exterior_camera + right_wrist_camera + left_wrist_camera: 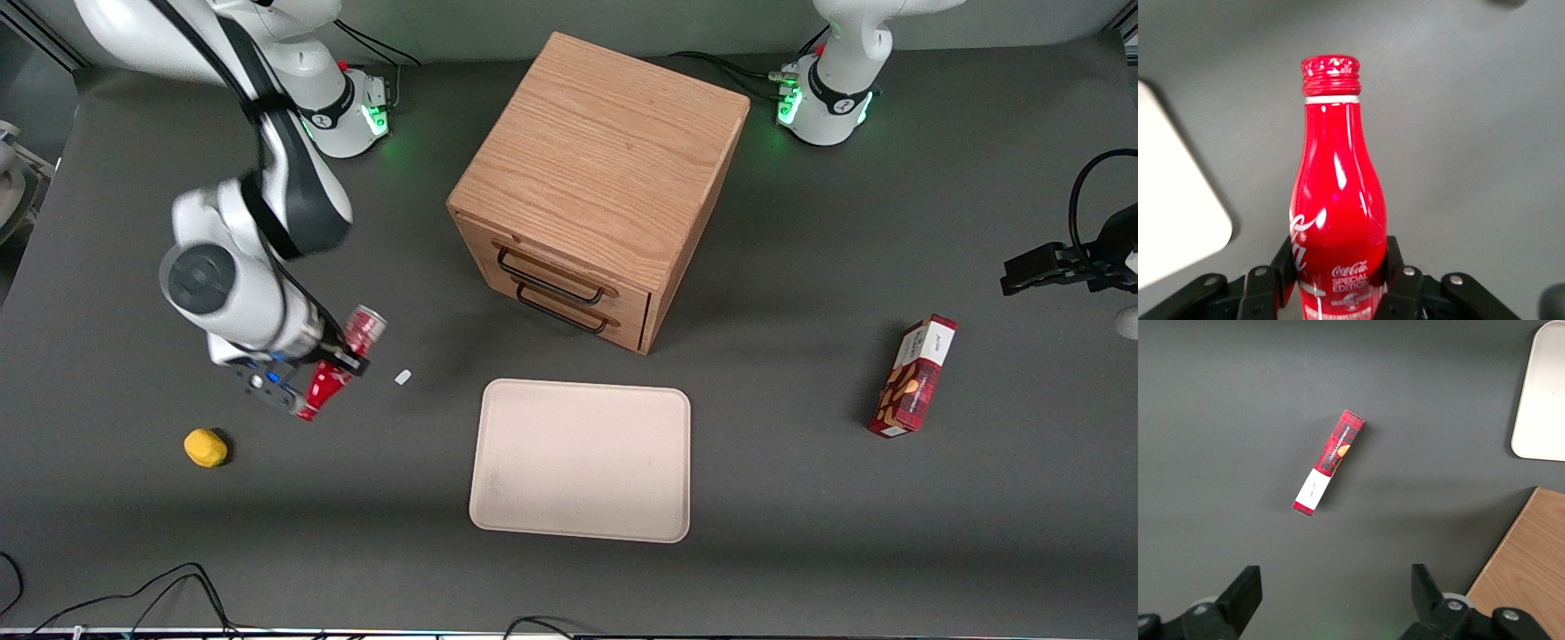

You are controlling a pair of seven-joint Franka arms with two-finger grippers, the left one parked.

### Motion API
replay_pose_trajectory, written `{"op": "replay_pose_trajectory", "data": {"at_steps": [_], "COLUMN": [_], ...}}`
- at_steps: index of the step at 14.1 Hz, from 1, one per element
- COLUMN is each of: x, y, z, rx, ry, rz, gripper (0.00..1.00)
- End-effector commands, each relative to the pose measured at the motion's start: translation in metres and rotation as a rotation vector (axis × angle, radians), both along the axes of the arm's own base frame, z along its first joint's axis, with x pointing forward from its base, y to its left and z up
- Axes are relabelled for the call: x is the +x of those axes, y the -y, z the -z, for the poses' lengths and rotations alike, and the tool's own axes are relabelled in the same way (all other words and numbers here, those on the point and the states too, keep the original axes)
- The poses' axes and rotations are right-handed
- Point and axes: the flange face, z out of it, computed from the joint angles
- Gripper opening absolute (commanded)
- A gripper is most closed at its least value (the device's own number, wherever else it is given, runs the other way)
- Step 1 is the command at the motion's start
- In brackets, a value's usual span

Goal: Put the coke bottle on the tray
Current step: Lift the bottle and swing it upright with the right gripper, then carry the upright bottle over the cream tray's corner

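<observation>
Coke bottle (342, 363): clamped at its lower body by the gripper (331, 366), held tilted above the table toward the working arm's end. Tray (582, 458): bare, well apart from the bottle. Pickup apparently done; carry and set-down remain.

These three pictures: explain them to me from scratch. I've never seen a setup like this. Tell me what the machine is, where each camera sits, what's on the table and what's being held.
Two white robot arms stand at a dark table. One picture looks at them from the front; the other two come from cameras on the arms' wrists. The working arm's gripper hovers above the table, toward its own end, shut on a red coke bottle. Its wrist camera looks along that bottle to the cap. Near the middle lies a cream tray, with nothing on it. A wooden drawer cabinet stands farther from the front camera. Also there: a red snack box toward the parked arm's end, a small yellow object and a tiny white bit.
</observation>
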Motion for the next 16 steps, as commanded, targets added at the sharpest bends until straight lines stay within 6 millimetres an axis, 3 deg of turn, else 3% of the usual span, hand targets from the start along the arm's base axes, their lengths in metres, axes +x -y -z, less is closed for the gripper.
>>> {"op": "replay_pose_trajectory", "data": {"at_steps": [1, 3, 5, 6, 9, 11, 13, 15, 16], "x": [-0.006, 0.002, 0.012, 0.020, 0.066, 0.088, 0.100, 0.113, 0.120], "y": [0.005, 0.013, 0.015, 0.013, -0.021, -0.067, -0.107, -0.131, -0.141], "z": [-0.081, -0.128, -0.140, -0.131, -0.088, -0.051, -0.010, 0.024, 0.051], "rx": [0.042, 0.084, 0.105, 0.105, 0.108, 0.099, 0.090, 0.120, 0.135], "ry": [-0.018, -0.040, -0.036, -0.044, -0.055, -0.051, -0.040, 0.028, 0.053], "rz": [-0.032, -0.034, -0.030, -0.028, -0.051, -0.048, -0.057, -0.085, -0.096], "gripper": [0.00, 0.00, 0.00, 0.00, 0.00, 0.00, 0.00, 0.00, 0.00]}}
